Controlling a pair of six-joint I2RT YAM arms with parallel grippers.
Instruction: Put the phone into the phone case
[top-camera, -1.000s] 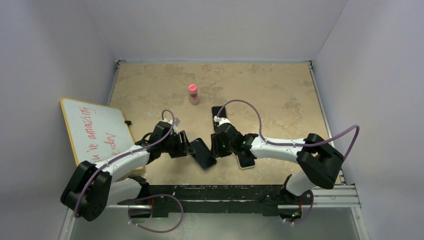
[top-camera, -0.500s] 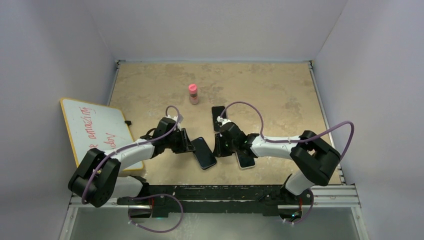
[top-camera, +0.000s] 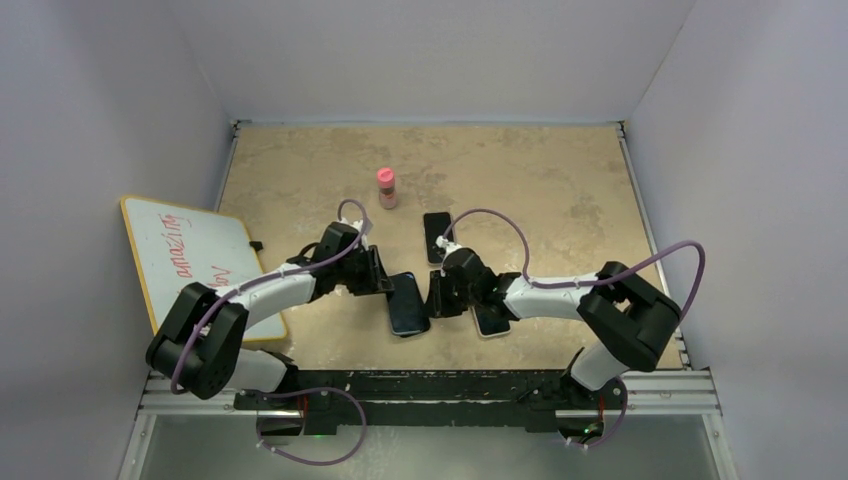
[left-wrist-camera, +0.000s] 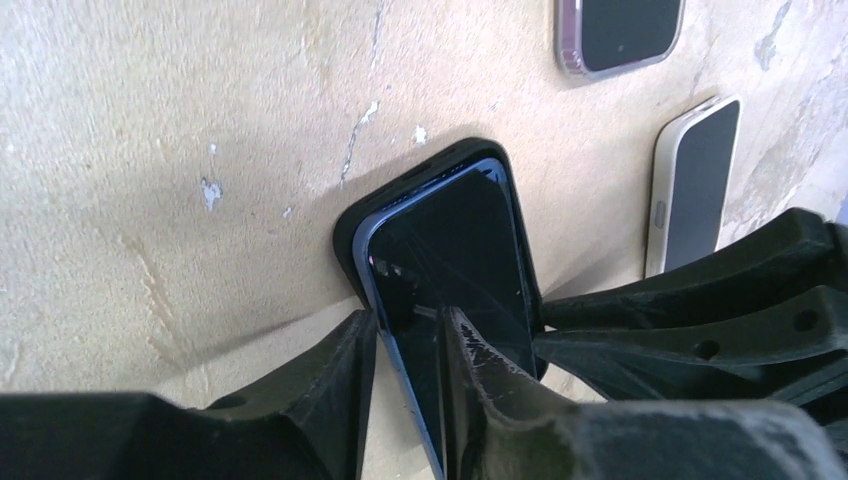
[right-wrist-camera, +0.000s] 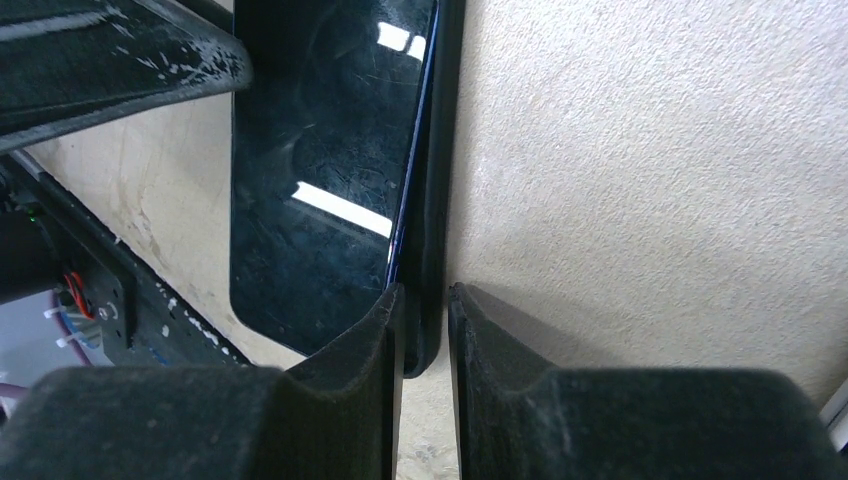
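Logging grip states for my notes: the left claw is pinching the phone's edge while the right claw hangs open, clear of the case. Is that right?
Not quite. The right claw is not open or clear. The right wrist view shows it closed on the rim of the case. The rest is off too: the left claw is partly open over the phone's edge.

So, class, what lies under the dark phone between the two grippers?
A black phone case, its rim showing around the phone's far end. Its inside is hidden by the phone.
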